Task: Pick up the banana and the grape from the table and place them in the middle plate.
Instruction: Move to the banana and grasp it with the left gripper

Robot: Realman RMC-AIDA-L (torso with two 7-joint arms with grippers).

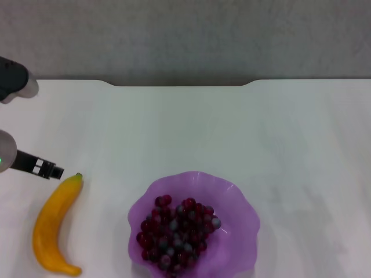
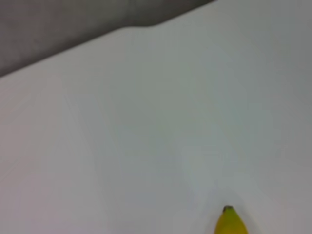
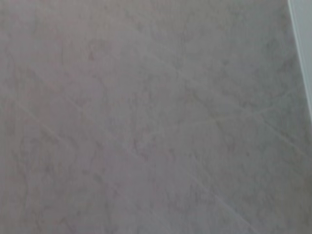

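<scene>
Grape (image 1: 178, 233) sitting in middle plate (image 1: 239, 204); banana (image 1: 54, 227) lying on worktop (image 1: 232, 133); left gripper (image 1: 49, 170) hovering by its tip, fingers' state unclear; no readable labels.

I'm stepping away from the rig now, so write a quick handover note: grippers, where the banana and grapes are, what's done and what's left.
Left gripper: low over the table at its left side, just beside the banana's green tip, holding nothing; whether its fingers are open cannot be told.
Right gripper: not in view; its wrist camera shows mostly a grey surface.
Grape bunch: already inside the purple plate, near the front middle of the table.
Banana: lying on the table left of the plate, apart from it.
Done: grapes placed.
Left: grasp the banana, probably with the left arm, and set it in the plate.
</scene>
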